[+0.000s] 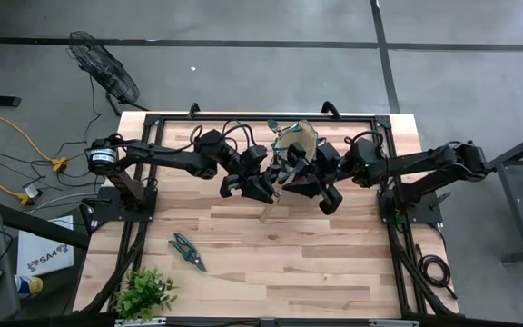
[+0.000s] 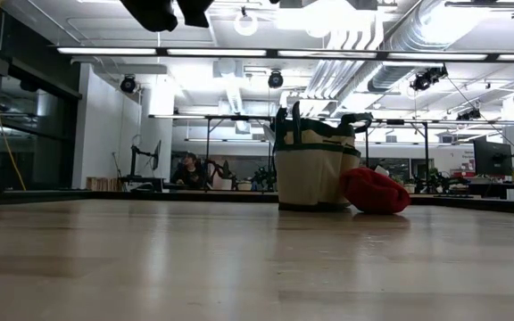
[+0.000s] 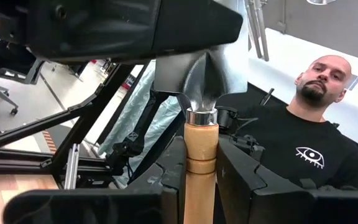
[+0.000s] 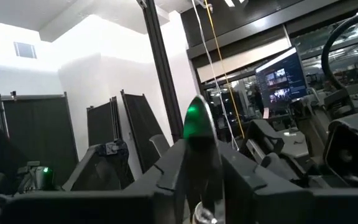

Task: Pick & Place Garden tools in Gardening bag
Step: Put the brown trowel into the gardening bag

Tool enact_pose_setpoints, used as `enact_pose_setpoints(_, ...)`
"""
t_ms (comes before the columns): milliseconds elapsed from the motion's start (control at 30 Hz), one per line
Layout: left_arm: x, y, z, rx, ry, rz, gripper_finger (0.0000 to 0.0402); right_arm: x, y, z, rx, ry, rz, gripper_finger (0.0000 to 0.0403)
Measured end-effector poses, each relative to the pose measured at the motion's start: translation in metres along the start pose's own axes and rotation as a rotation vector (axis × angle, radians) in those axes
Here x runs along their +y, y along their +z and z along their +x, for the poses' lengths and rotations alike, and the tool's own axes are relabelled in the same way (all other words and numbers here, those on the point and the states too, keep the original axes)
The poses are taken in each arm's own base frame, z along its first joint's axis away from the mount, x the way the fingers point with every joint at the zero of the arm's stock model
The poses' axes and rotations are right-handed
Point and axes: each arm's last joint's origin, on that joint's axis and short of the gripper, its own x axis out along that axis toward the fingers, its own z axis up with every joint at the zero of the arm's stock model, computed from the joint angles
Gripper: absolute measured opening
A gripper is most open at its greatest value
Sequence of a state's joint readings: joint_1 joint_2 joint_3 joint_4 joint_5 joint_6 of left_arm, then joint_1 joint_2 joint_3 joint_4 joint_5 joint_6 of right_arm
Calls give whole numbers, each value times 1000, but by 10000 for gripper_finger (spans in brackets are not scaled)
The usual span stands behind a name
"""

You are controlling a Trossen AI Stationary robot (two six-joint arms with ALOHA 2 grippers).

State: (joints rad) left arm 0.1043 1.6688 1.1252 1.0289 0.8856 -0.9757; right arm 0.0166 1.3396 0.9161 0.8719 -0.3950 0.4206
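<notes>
Tools number one trowel (image 3: pixel 201 134) gripped by left end effector (image 3: pixel 199 186), one shears (image 1: pixel 186 250) on table; right end effector's (image 4: pixel 201 186) state unclear.

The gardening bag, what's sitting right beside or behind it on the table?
In the low view, a red bundle lies against the gardening bag. What is inside the bag cannot be seen; its canvas wall hides it.
</notes>
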Motion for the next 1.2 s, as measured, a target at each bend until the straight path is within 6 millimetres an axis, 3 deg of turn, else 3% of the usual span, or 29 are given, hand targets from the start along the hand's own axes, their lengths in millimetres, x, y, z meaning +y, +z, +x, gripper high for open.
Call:
enact_pose_setpoints(267, 0, 0, 0, 2, 2, -10, 50, 0, 0, 0, 5, 9, -11, 9)
enact_pose_setpoints(433, 1, 0, 0, -2, 7, -10, 54, 0, 0, 0, 6, 12, -6, 5)
enact_pose_setpoints(767, 3, -2, 0, -1, 33, -31, 140, -1, -1, 0, 8, -9, 25, 3)
enact_pose_setpoints(1200, 7, -6, -1, 68, 33, -81, 152, -2, -5, -1, 45, -43, 83, 3)
